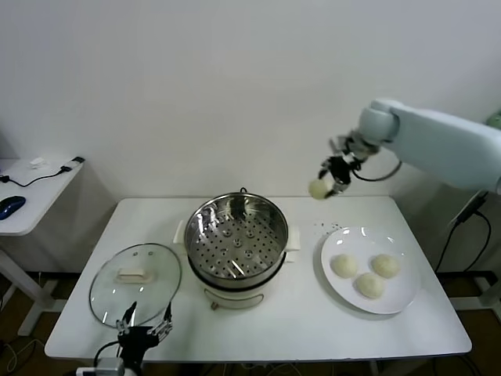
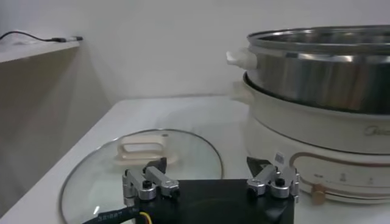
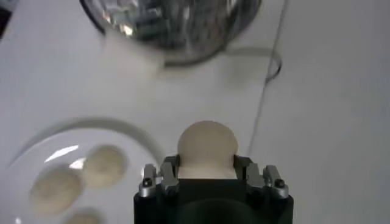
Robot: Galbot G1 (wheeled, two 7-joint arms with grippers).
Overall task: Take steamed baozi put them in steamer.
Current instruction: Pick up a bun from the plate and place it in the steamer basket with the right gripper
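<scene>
Right hand [image 1: 332,185] clamped on one bun [image 1: 318,188], raised between steamer [image 1: 236,235] and plate [image 1: 391,299]. Left hand [image 2: 210,182] spread, beside lid [image 2: 91,176]. Steamer logo unreadable.

A plain white wall [image 1: 196,86] fills the far side of the room, evenly lit and bare. In front of it stands a white rectangular table [image 1: 258,325] with rounded corners. To the left, a second white desk [image 1: 35,196] sits a little higher, against the wall, with a dark computer mouse [image 1: 11,207] and a black cable [image 1: 43,176] on top. Black cables [image 1: 458,235] hang down at the right. Dark floor [image 1: 19,333] shows under the desk at the near left.
</scene>
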